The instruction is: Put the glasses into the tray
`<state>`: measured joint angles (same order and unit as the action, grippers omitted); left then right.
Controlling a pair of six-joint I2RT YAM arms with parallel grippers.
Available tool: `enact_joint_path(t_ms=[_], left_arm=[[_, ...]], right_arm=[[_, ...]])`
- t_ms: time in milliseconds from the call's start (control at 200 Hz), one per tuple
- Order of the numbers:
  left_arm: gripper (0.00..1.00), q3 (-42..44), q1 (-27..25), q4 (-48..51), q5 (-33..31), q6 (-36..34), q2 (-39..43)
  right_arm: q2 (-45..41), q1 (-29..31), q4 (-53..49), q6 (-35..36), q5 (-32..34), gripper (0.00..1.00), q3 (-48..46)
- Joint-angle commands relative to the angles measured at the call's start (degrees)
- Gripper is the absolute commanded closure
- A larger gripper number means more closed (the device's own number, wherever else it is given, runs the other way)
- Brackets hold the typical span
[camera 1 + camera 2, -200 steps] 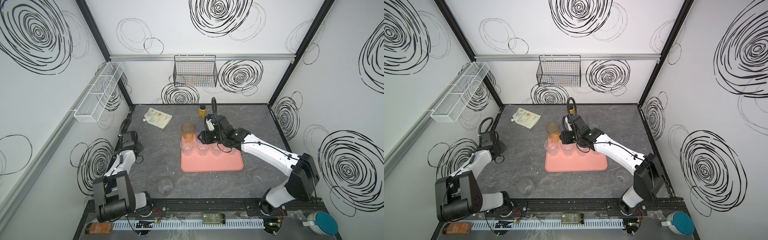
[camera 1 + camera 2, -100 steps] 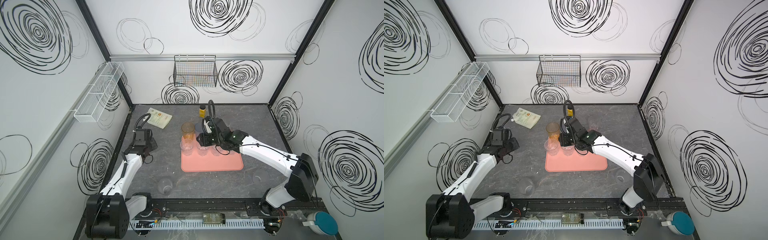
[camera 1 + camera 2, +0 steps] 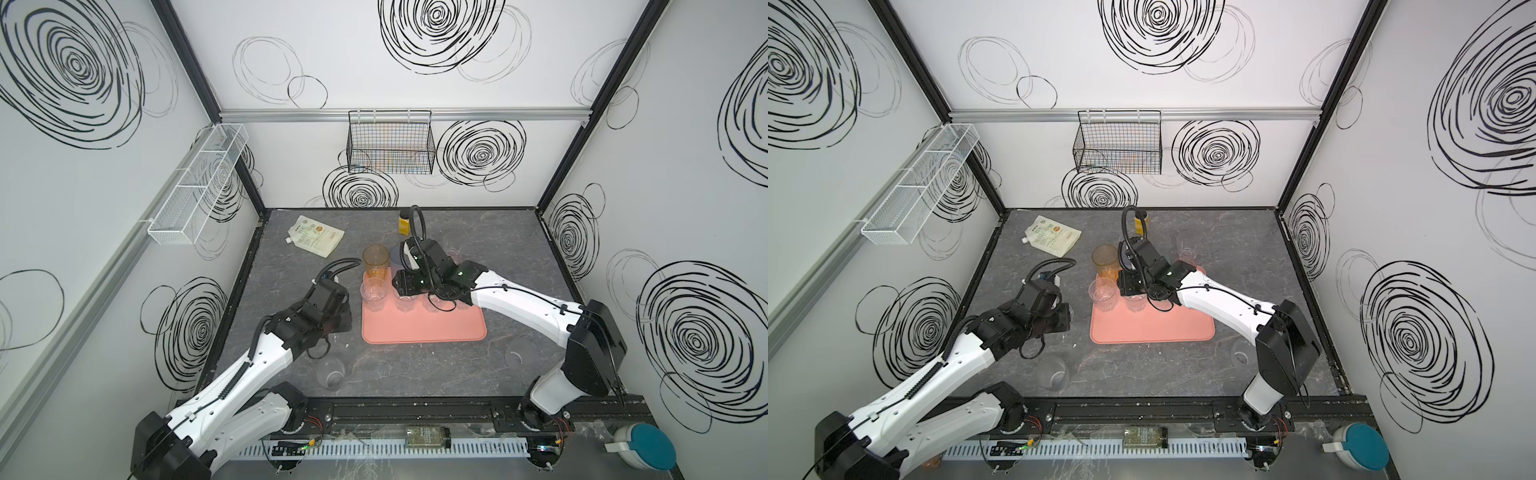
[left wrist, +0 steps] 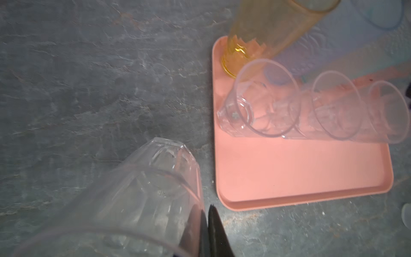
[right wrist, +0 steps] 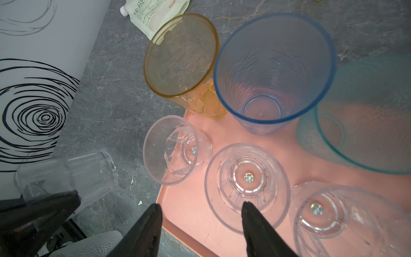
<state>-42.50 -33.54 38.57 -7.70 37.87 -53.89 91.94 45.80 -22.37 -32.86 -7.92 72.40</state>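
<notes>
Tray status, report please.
Left hand shut on a clear glass, short of the tray. Right hand open over the glasses on it. Tray's near half bare, nothing blocking.

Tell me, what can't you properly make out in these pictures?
Teal glass: right wrist view, cut off by the frame edge.
Blue glass: top view, mostly hidden behind the right arm at its wrist.
Clear glass in the left gripper: left wrist view, blurred, rim cut off by the frame edge.
Yellow bottle: top view, label too small to read.
</notes>
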Motion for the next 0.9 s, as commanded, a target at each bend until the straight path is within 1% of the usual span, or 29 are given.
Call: enact_joint_path(t_ms=[0, 150, 215, 285, 360, 450, 645, 895], left_arm=[[1.0, -1.52, -4.85, 0.03, -0.8, 7.68, -0.98], [1.0, -5.6, -12.86, 1.08, -4.74, 11.33, -4.54], [1.0, -5.43, -15.63, -0.02, -4.37, 12.91, -6.01], [1.0, -4.96, -17.59, -1.89, -2.59, 14.25, -8.04], [1.0, -5.05, -19.81, -3.29, -2.5, 15.12, -9.96], [1.0, -5.26, -20.27, -5.42, -1.97, 14.67, -12.05], [1.0, -9.12, -19.82, -6.81, -2.86, 10.49, -18.87], [1.0, -9.09, -18.13, -8.97, -0.96, 6.68, -23.9]], right_arm=[[-0.14, 0.25, 0.46, -0.71, 0.96, 0.38, 0.69], [-0.55, -0.2, -1.29, -1.41, 1.77, 0.38, 0.81], [-1.41, -0.59, -0.94, -1.41, 1.99, 0.38, -0.42], [-2.21, -1.35, -0.15, -1.41, 1.65, 0.38, -1.74], [-2.84, -2.1, -0.11, -1.43, 1.51, 0.38, -2.32], [-3.48, -2.64, 0.26, -1.39, 1.27, 0.38, -3.1], [-4.04, -4.11, -0.2, -1.06, 0.86, 0.38, -4.17], [-7.2, -6.75, 0.94, -1.06, -0.05, 0.38, -8.78]])
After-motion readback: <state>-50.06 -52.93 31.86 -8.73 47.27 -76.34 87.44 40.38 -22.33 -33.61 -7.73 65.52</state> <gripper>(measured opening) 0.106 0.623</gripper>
